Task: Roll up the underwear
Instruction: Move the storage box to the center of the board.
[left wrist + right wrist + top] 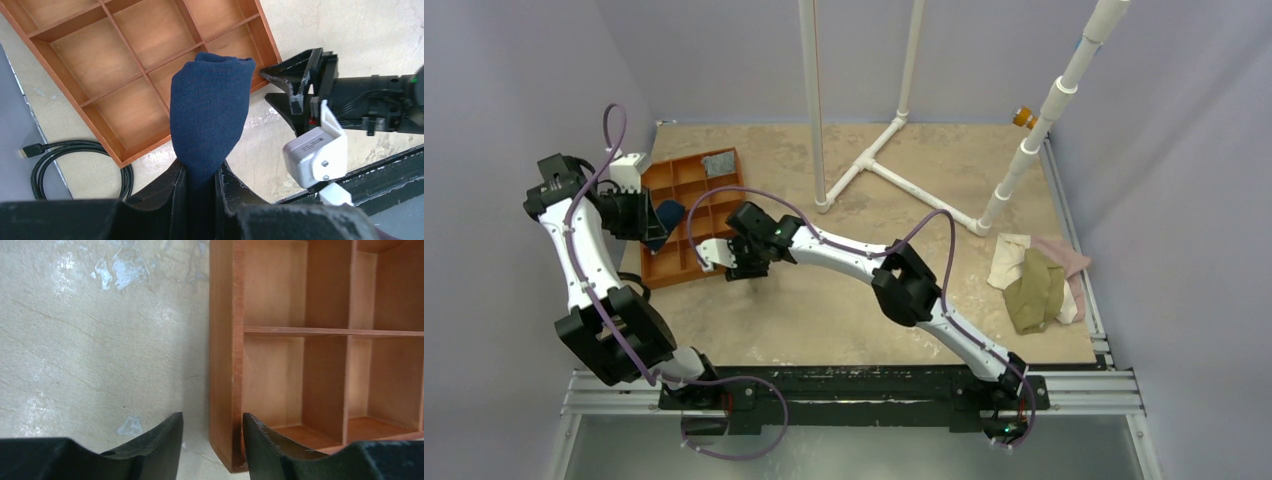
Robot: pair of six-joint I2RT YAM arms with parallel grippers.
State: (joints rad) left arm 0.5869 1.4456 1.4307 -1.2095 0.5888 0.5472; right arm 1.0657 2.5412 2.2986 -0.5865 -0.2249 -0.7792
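The white-and-black left arm (584, 270) and its twin, the white-and-black right arm (844, 250), are smooth white tubular links joined by bulky matte-black motor housings. A thin purple cable (609, 130) loops loosely along each. A boxy white plastic camera housing (316, 152), fixed with a small round screw, rides the right wrist, near a tiny green light (413, 79). The black left gripper (200, 167) and black right gripper (212, 421) have thick, tapering, grainy-edged fingers.

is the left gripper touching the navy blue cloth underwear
Touching. The left wrist view shows the left gripper with its jaws pinched on the navy blue cloth underwear, no gap on either side.
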